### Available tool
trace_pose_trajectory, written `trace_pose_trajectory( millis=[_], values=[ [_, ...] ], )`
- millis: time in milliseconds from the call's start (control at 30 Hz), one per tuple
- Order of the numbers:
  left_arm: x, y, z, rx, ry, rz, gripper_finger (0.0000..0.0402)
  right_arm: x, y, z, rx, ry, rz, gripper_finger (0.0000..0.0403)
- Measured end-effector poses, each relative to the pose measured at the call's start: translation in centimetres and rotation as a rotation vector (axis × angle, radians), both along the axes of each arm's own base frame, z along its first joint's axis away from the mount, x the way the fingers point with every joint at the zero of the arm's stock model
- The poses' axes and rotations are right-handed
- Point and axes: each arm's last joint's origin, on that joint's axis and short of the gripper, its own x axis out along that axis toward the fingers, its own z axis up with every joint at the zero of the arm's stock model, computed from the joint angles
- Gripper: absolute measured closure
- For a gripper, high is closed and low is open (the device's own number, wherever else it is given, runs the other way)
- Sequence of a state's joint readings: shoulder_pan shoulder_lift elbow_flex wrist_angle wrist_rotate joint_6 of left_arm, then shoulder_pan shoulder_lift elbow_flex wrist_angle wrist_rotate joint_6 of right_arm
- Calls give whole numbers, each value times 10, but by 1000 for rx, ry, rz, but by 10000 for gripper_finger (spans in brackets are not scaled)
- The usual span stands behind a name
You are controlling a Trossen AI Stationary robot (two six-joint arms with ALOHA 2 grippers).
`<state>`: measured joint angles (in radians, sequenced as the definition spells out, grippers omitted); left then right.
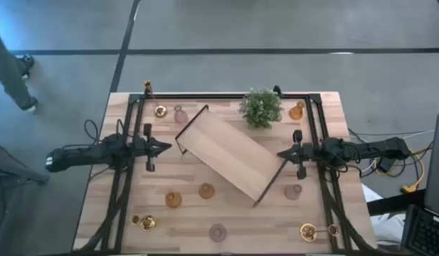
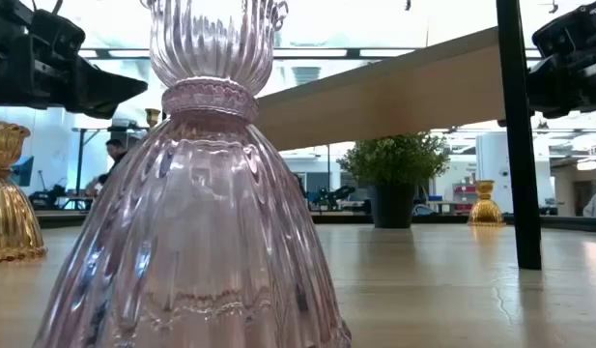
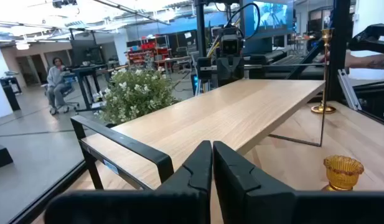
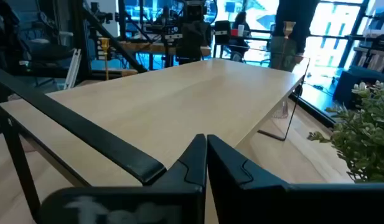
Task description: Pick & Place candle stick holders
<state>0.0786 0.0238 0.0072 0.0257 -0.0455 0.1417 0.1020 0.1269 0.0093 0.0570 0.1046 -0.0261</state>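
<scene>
Both grippers, left gripper [image 1: 164,148] and right gripper [image 1: 282,153], are fully closed and empty, facing each other across the long pale wooden tray [image 1: 226,156]. The small pink, amber and gold candle stick holders [image 1: 206,190] ring it; the lower-centre amber pair lies nearer the left arm.

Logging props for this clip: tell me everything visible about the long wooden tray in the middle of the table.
The wooden tray is a long rectangular board of pale, light-grained wood with a black wire handle at each short end. It stands raised off the table on those wire frames, as the low view shows, and lies diagonally across the table's centre. Its top is bare; no holder sits on it. The left gripper and right gripper, both shut, point at its two ends without touching it. The potted plant stands just beyond its far edge.
</scene>
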Motion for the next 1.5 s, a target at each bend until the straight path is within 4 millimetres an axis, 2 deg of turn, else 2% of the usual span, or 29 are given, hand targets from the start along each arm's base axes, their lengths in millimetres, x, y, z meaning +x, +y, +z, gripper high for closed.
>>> trace_pose_trajectory(
  millis=[733,967,1067,1133,1233,1367,1433,1500],
  values=[
    [0,0,0,0,0,0,383,0,0,0,0,0,0,394],
    [0,0,0,0,0,0,383,0,0,4,-127,-39,3,394],
    [0,0,0,0,0,0,383,0,0,16,-141,-161,-5,394],
    [0,0,0,0,0,0,383,-3,0,31,-142,-323,-19,394],
    [0,0,0,0,0,0,383,-18,-2,62,-113,-672,-53,394],
    [0,0,0,0,0,0,383,-53,-5,92,-121,-1148,-132,394],
    [0,0,0,0,0,0,383,-64,-7,102,-97,-1259,-160,394],
    [0,0,0,0,0,0,383,-66,-7,111,-143,-1254,-203,394]
  ],
)
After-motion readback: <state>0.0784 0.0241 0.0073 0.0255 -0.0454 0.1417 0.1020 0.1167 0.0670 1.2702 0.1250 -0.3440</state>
